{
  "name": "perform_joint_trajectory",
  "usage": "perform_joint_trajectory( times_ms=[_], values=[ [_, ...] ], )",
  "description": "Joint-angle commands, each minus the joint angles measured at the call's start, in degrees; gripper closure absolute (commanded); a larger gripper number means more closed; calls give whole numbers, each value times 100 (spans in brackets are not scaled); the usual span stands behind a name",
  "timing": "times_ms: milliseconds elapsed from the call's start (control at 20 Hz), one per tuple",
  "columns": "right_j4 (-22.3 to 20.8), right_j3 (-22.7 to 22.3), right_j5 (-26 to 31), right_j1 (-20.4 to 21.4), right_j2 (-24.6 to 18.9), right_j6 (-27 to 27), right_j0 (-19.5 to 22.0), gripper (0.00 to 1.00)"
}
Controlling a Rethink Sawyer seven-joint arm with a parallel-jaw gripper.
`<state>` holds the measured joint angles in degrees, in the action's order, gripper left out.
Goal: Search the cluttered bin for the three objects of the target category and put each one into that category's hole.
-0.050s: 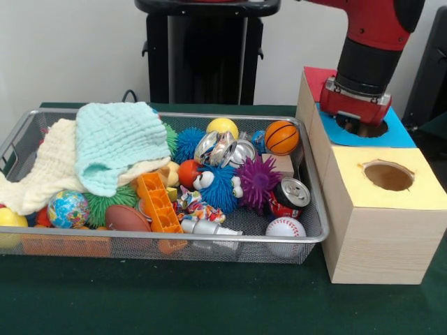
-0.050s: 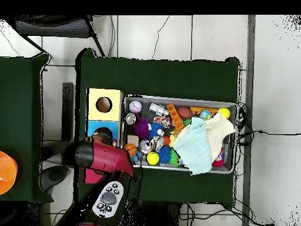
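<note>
Several candidates for the target category lie in the wire mesh bin (image 1: 21, 129), though which category is meant cannot be read from the scene. Balls are plentiful: a small basketball (image 1: 281, 137) near the far right corner, a yellow ball (image 1: 222, 127) beside it, a baseball (image 1: 285, 227) at the near right, a globe ball (image 1: 68, 209) and a toy football (image 1: 127, 218) toward the near left. Cans are another group: a red soda can (image 1: 288, 197) standing nearly upright just behind the baseball, and crushed silver cans (image 1: 222, 149) near the middle. Spiky rubber toys in purple (image 1: 257, 181), blue (image 1: 221, 187) and green (image 1: 105, 202) fill the gaps, and an orange plastic block (image 1: 158, 204) sits among them.

A mint cloth (image 1: 115, 143) and a cream cloth (image 1: 43, 171) cover the left part of the bin, probably hiding more items, which is why a search is needed.

Right of the bin stands the wooden box (image 1: 374, 241) with coloured tops: a yellow section with its hole (image 1: 388, 176) open, then a blue section (image 1: 408, 132), then red behind.

The gripper (image 1: 356, 115) is lowered into the blue section's hole, so its fingers are hidden and I cannot tell whether it is open or closed. Its position suggests a drop into that hole.
</note>
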<state>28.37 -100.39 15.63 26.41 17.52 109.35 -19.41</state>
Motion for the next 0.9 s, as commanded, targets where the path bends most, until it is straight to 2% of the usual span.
perform_joint_trajectory(
  times_ms=[50,250,400,700,900],
  values=[
    [141,342,949,297,-122,1317,68,100],
    [-18,385,1688,775,-30,1220,137,100],
    [-87,480,2045,939,-34,1118,240,100],
    [-165,575,2133,1030,-219,674,587,100],
    [-448,800,2065,1058,-259,126,961,100]
  ],
)
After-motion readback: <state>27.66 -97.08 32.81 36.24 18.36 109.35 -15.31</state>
